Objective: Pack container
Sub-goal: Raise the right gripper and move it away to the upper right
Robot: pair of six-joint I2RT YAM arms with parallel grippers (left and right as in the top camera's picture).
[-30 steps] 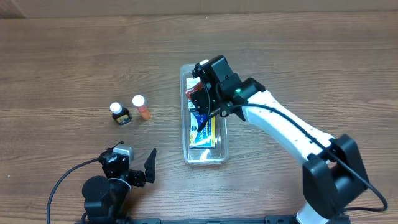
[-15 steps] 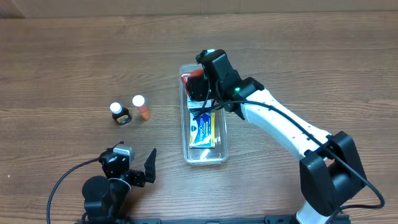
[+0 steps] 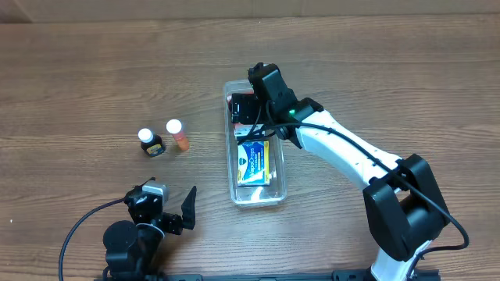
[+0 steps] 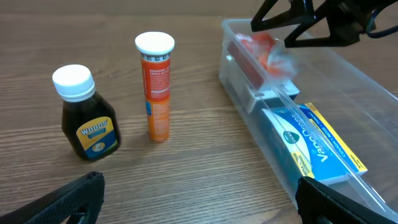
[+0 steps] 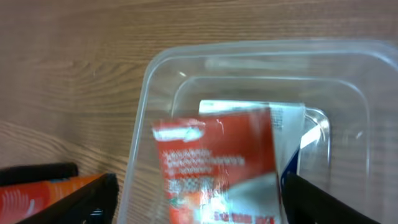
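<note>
The clear plastic container [image 3: 258,200] lies lengthwise in the middle of the table. It also shows in the left wrist view [image 4: 373,81] and the right wrist view [image 5: 249,48]. A blue and yellow box [image 3: 254,160] lies flat in it. My right gripper [image 3: 244,109] hovers over its far end, jaws open [image 5: 199,202]. A red and white packet [image 5: 214,162] sits blurred and loose between them, inside the container's far end [image 4: 264,53]. My left gripper [image 3: 168,206] is open and empty near the front edge [image 4: 199,199].
A dark bottle with a white cap [image 3: 151,143] and an orange tube with a white cap [image 3: 179,134] stand upright left of the container, also in the left wrist view [image 4: 87,118] [image 4: 157,87]. A cable loops beside the left arm's base.
My right gripper carried the red packet a little further toward the container's far end and opened, letting it go. The left arm has not moved.
</note>
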